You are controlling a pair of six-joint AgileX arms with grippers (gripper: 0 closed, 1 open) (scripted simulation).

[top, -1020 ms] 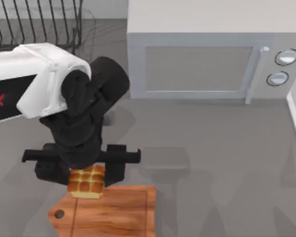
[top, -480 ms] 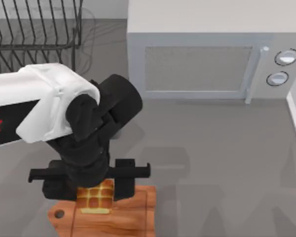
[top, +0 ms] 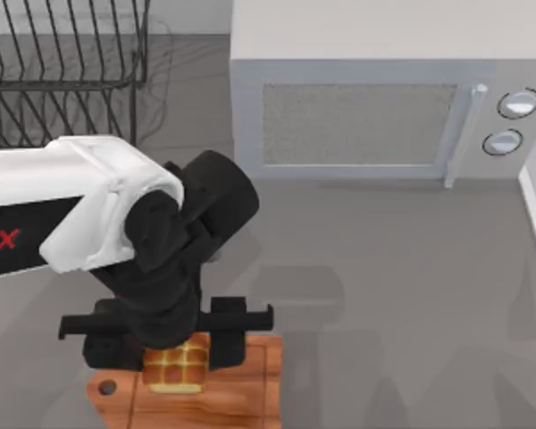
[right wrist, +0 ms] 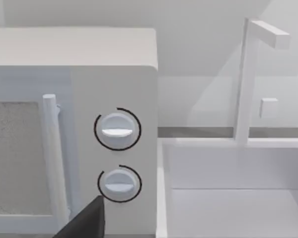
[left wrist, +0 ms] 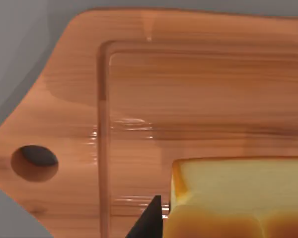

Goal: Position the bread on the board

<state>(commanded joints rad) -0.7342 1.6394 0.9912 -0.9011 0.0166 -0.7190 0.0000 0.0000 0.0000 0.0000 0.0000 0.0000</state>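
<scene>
Holding the bread [top: 175,369] between its fingers, our left gripper [top: 177,368] hangs directly over the board [top: 241,393], loaf low above the grooved field near the handle end. We judge the release turns on that short vertical gap. Our right arm stays parked by the microwave [right wrist: 74,124].

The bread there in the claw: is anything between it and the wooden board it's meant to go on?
Nothing visible. The left gripper holds the bread directly over the board, and the left wrist view shows bare wood beside the loaf. Whether the bread already touches the board cannot be told.
</scene>
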